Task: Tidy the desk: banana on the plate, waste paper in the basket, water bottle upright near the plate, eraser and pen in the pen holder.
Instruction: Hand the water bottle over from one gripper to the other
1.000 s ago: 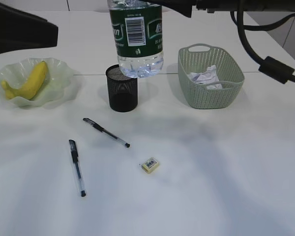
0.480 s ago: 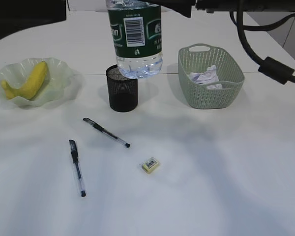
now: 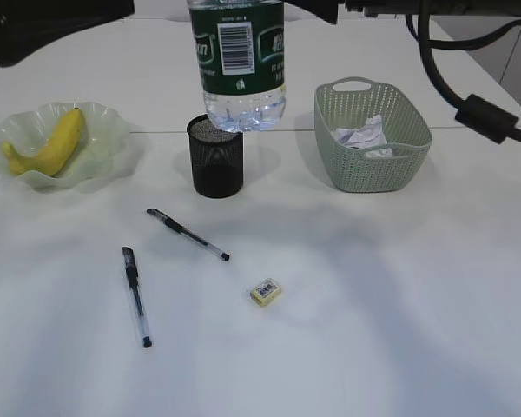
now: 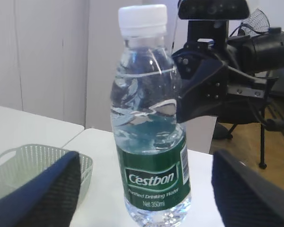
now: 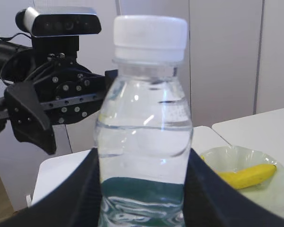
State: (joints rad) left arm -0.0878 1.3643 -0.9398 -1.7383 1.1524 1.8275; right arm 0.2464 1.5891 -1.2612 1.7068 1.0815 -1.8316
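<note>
Water bottle (image 3: 240,61) clear ribbed plastic, green label, right claw (image 5: 142,189) clamped

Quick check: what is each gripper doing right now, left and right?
Left gripper: open, fingers either side of the water bottle, not touching it.
Right gripper: shut on the water bottle, holding it upright in the air.

Exterior view: elevated, front of desk, slants down across white table (image 3: 373,330); plate (image 3: 104,139) far left, basket (image 3: 373,165) far right.
Left wrist view: level, close on water bottle (image 4: 149,127), faces opposite arm; basket (image 4: 38,158) low left.
Right wrist view: level, very close on bottle (image 5: 144,142), faces opposite arm; plate (image 5: 260,158) right.
Shared by all three: bottle.
</note>
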